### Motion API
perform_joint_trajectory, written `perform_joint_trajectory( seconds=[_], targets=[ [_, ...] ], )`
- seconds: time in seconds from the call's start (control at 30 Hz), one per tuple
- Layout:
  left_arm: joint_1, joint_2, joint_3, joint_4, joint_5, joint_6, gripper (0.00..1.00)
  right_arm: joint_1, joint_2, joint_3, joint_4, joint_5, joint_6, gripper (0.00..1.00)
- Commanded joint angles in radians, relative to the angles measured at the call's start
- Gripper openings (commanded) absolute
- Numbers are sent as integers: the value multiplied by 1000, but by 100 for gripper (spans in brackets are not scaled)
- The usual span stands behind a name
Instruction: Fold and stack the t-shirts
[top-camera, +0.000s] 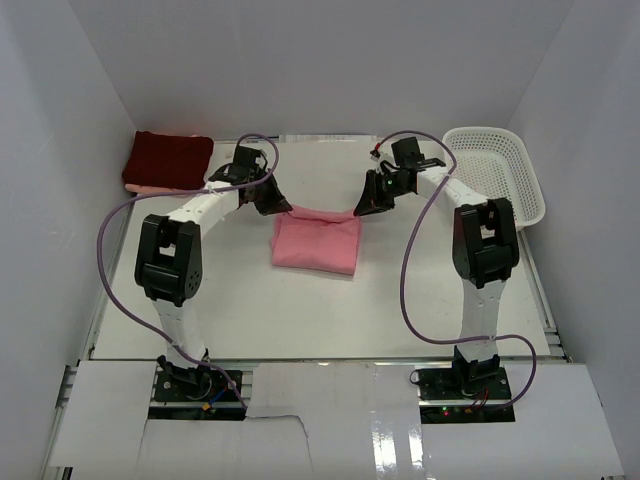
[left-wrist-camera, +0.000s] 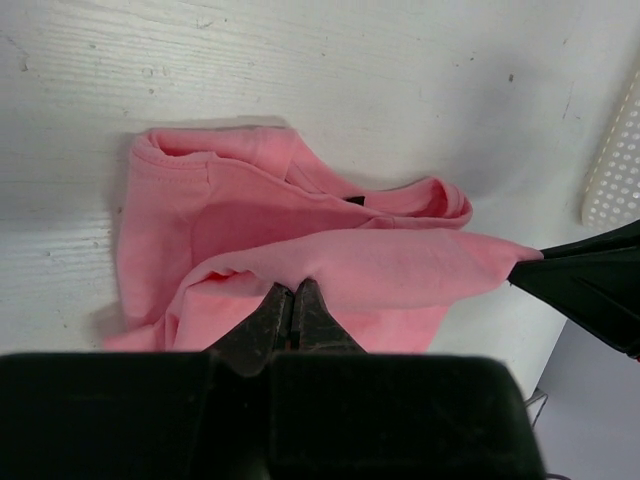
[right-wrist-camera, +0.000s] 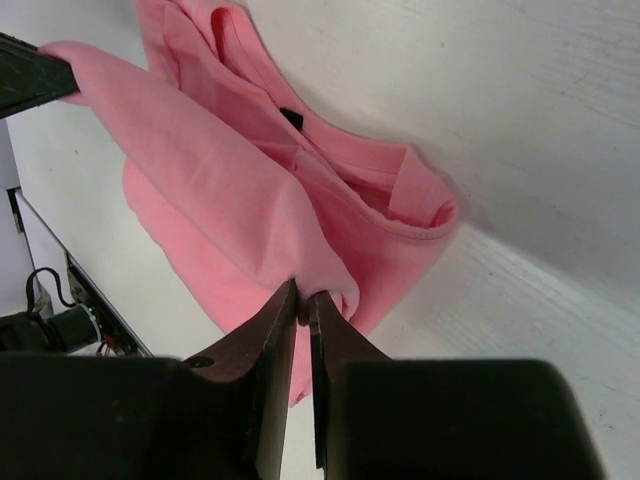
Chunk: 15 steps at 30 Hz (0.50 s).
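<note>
L gripper (top-camera: 283, 207) is clamping tight on the far-left edge of the salmon pink t-shirt (top-camera: 316, 243), and R gripper (top-camera: 362, 208) is pinching the far-right edge the same way. Both wrist views are showing the fingers closed w/ cloth nipped between the tips. Btwn the two grippers the held edge is stretching as a taut band, lifted off the table (top-camera: 300, 320), while the rest of the shirt is lying partly folded on the table approx. centre, on the near side of the grippers. In the L wrist view the collar end is lying toward the top, w/ a small dark tag (left-wrist-camera: 355, 200) showing inside the fold. The dark maroon t-shirt (top-camera: 168, 158) is sitting as a folded rectangle at the far-left corner, well apart from the pink one, w/ a thin pale pink strip (top-camera: 150, 188) peeking out under its near edge. The white mesh basket (top-camera: 498, 172) is sitting at the far-right corner, near the R arm's wrist, not touching either shirt.
</note>
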Motion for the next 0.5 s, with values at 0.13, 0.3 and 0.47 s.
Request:
perform_joint_trajectory(
  seconds=[0.13, 0.3, 0.47],
  targets=[
    [10, -3, 48, 36, 0, 10, 34, -12, 28, 73, 32, -21, 9, 32],
    [10, -20, 63, 50, -54, 7, 61, -13, 27, 102, 44, -6, 23, 45],
    [22, -59, 124, 74, -117, 13, 62, -13, 13, 132, 76, -12, 47, 47]
  ],
)
